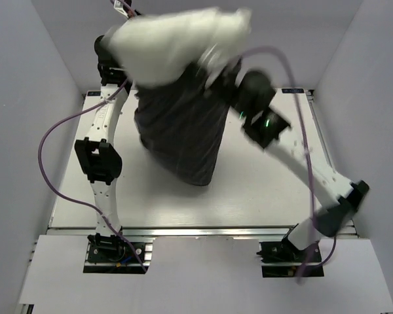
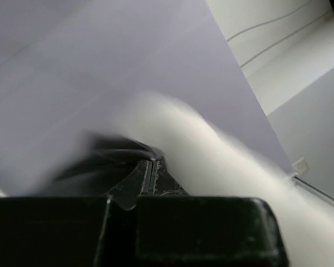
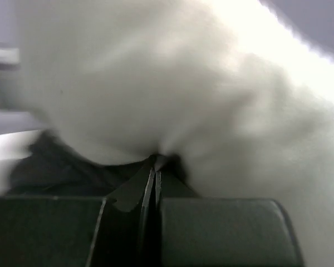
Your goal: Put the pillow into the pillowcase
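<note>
Pillowcase [image 1: 183,131] fabric, dark with a faint grid, filled the middle of the top view. Its lower end sat nearest the arm bases, over the centre of the white counter [image 1: 249,196]. Whether that end rested on the surface could not be told. From there the pillowcase rose toward the upper part of the frame, widening to its mouth.

The left arm [image 1: 101,157] ran up the left side of the counter. The right arm [image 1: 314,176] bent in from the lower right, its wrist at the pillowcase's upper right corner.

In the left wrist view the left end effector [image 2: 151,169] had its fingers pressed together, with dark cloth gathered at the tips and the pale pillow just to the right. In the right wrist view the right end effector [image 3: 155,169] was likewise pinched together, right where the dark cloth met the white bulk above it. Both appeared clamped on the pillowcase's edge.

Farthest back, at the top of the overhead frame, the pillow [image 1: 177,39] sat above the pillowcase's mouth. It was off-white, blurred, and spanned the gap between the two wrists. Its lower edge met the dark fabric, but most of it was outside.
</note>
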`<state>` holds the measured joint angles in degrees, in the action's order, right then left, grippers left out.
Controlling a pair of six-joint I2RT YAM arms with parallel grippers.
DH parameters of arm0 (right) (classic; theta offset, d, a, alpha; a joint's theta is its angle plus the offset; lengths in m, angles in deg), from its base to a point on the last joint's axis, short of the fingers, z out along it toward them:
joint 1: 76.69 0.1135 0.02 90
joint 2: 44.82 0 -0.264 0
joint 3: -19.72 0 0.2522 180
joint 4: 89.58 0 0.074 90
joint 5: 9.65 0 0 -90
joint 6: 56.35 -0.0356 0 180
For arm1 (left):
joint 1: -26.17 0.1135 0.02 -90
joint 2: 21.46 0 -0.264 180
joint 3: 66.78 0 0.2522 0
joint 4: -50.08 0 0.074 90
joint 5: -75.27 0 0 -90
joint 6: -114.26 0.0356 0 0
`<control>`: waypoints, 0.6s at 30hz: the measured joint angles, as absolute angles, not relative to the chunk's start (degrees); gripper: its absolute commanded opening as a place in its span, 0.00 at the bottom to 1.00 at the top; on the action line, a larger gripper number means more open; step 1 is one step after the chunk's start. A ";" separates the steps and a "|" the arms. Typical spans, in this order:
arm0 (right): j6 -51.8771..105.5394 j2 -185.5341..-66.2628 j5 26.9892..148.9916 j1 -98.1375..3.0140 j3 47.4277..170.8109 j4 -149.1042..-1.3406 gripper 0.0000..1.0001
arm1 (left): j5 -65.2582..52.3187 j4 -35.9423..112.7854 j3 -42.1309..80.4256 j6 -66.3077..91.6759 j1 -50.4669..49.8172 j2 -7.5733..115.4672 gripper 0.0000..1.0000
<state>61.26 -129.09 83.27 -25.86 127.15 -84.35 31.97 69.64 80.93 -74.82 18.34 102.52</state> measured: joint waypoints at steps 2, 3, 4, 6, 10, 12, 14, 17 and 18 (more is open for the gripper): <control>58.22 -138.07 83.05 -41.03 140.16 -83.17 0.00 | 31.05 68.61 80.95 -74.30 17.60 102.57 0.00; 56.58 -142.73 81.74 -46.71 146.87 -82.36 0.00 | 30.02 67.63 80.93 -74.32 17.49 102.92 0.00; 54.95 -146.86 79.75 -51.50 152.59 -81.53 0.00 | 29.08 67.13 80.93 -74.52 17.55 103.25 0.00; 52.10 -149.13 77.13 -56.50 154.12 -77.49 0.00 | 28.47 67.26 80.93 -74.78 17.81 103.29 0.00; 57.70 -135.84 69.91 -38.25 127.92 -82.89 0.00 | 28.71 69.27 81.06 -74.82 17.79 103.14 0.00; 62.90 -130.33 68.34 -19.81 118.78 -83.76 0.00 | 32.10 69.11 81.04 -74.87 17.84 103.18 0.00; 64.50 -129.41 72.84 -10.45 118.43 -83.70 0.00 | 31.16 69.18 81.06 -75.00 18.03 103.14 0.00; 61.46 -131.27 81.72 -20.68 127.46 -82.54 0.00 | 31.92 69.90 81.06 -75.09 17.88 102.74 0.00; 60.08 -133.24 82.98 -28.07 131.68 -82.54 0.00 | 31.88 69.84 81.06 -74.98 17.68 102.74 0.00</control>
<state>60.08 -133.24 82.98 -28.07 131.68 -82.54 31.88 69.84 81.06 -74.98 17.68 102.74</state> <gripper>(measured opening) 0.012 0.009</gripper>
